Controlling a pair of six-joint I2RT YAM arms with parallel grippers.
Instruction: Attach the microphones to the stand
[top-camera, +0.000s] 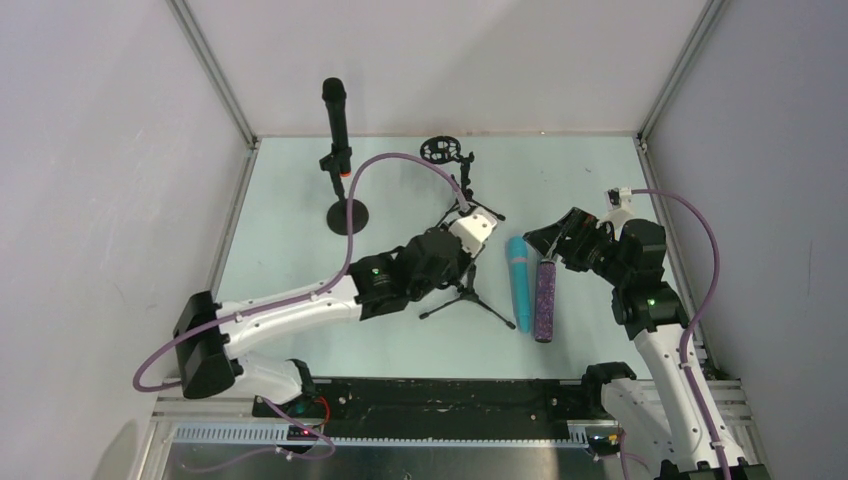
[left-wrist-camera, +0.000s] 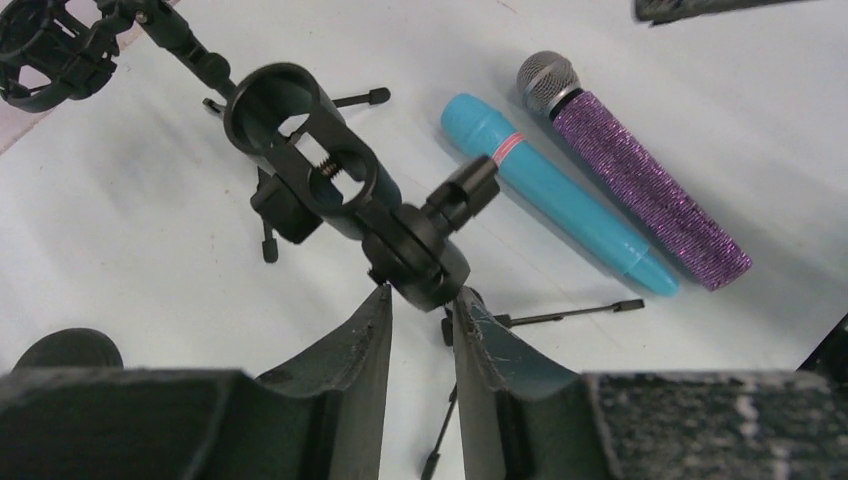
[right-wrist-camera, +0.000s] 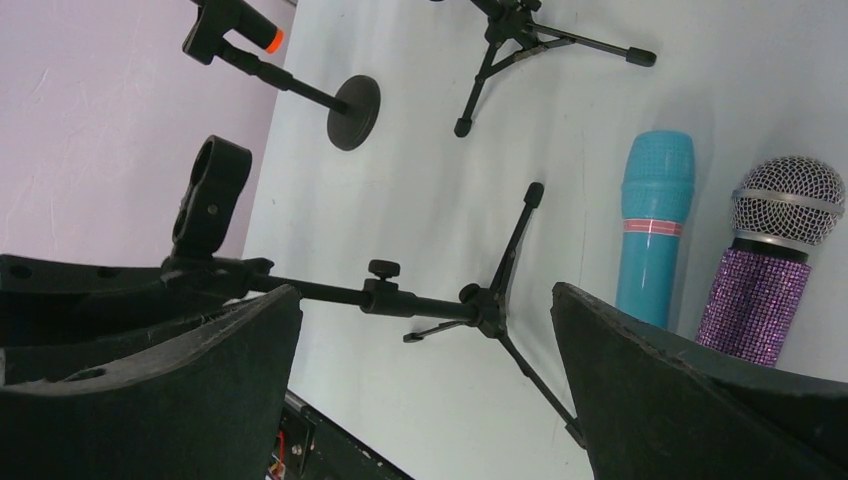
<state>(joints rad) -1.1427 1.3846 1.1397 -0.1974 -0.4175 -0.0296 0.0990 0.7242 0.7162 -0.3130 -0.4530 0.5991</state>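
My left gripper (left-wrist-camera: 423, 292) (top-camera: 478, 222) is shut on the black swivel joint (left-wrist-camera: 420, 255) of a small tripod stand (top-camera: 468, 297); both fingertips press its sides. The stand's clip holder (left-wrist-camera: 300, 130) is empty. Right of the stand the cyan-blue microphone (top-camera: 520, 280) (left-wrist-camera: 560, 195) and the glittery purple microphone (top-camera: 545, 298) (left-wrist-camera: 650, 195) lie side by side on the table. My right gripper (top-camera: 548, 242) (right-wrist-camera: 422, 292) hovers open high above their far ends, holding nothing. The black microphone (top-camera: 335, 115) with an orange-red end (right-wrist-camera: 270, 40) stands clipped in a round-base stand (top-camera: 347, 215) at back left.
A second tripod stand with a ring-shaped shock mount (top-camera: 441, 150) (left-wrist-camera: 45, 60) stands behind the held stand. White walls with metal frame posts (top-camera: 215, 75) enclose the table on the left, back and right. A black rail (top-camera: 440, 395) runs along the near edge.
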